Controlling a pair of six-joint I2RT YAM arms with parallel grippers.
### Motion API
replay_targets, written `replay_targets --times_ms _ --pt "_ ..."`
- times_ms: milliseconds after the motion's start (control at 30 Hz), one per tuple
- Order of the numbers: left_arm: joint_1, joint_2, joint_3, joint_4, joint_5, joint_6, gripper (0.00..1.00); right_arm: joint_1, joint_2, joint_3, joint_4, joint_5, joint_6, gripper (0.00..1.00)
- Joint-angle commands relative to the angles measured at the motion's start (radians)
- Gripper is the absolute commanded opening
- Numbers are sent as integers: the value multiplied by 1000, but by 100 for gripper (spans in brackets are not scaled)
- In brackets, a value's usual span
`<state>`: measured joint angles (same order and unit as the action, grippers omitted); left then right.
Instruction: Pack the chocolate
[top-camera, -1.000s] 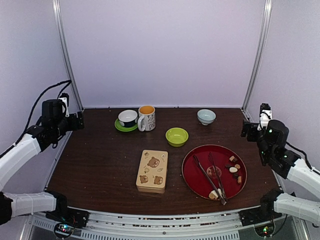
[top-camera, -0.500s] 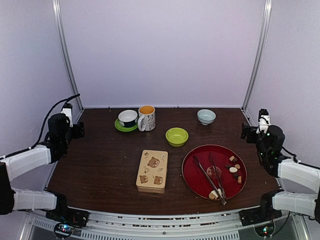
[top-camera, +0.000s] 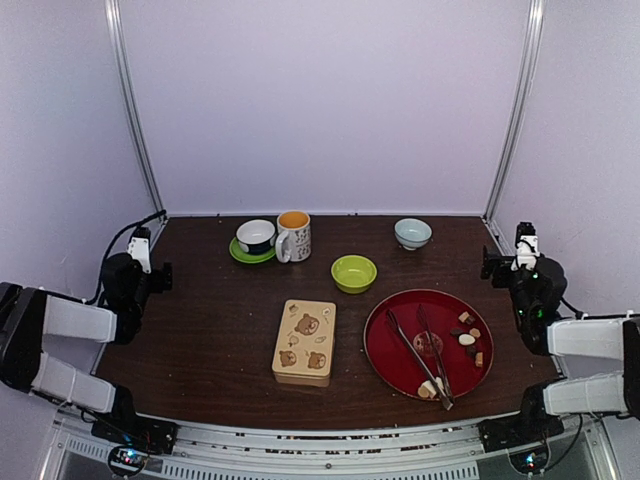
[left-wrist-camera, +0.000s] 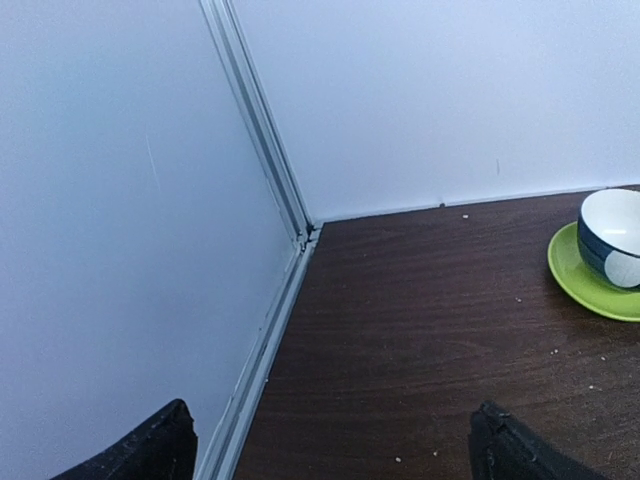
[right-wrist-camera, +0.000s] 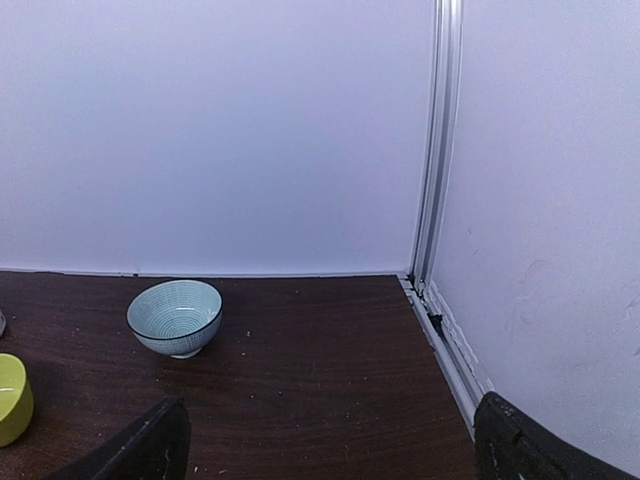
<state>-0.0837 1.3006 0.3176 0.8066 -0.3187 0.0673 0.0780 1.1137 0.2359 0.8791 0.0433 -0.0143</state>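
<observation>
Chocolate pieces lie on the red plate beside the tongs; the wooden box stands closed, contents unseen. My left gripper and right gripper are spread wide, holding nothing, parked at the table's edges. Packing likely demands a level lid lift.

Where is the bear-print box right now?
In the top external view the bear-print box lies lid on at table centre, just left of the red plate.
</observation>
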Motion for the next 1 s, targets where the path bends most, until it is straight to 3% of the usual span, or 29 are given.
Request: replay_targets --times_ms 0,67,100,167,300,400,967 --pt "31 88 -81 333 47 14 98 -9 143 -79 282 -27 -2 99" --pt "45 126 -70 344 97 18 98 -10 274 -104 466 -58 -14 98" --pt "47 134 -64 355 113 29 98 -10 265 -100 472 -68 -18 99" --pt "56 116 -51 288 131 15 98 -12 217 -30 247 0 11 98" --pt "67 125 -41 263 123 0 98 -14 232 18 175 100 50 100" --pt "67 127 -15 255 42 -34 98 -14 242 12 207 102 39 100" --pt "68 131 -5 251 48 -33 98 -13 244 13 209 99 37 100"
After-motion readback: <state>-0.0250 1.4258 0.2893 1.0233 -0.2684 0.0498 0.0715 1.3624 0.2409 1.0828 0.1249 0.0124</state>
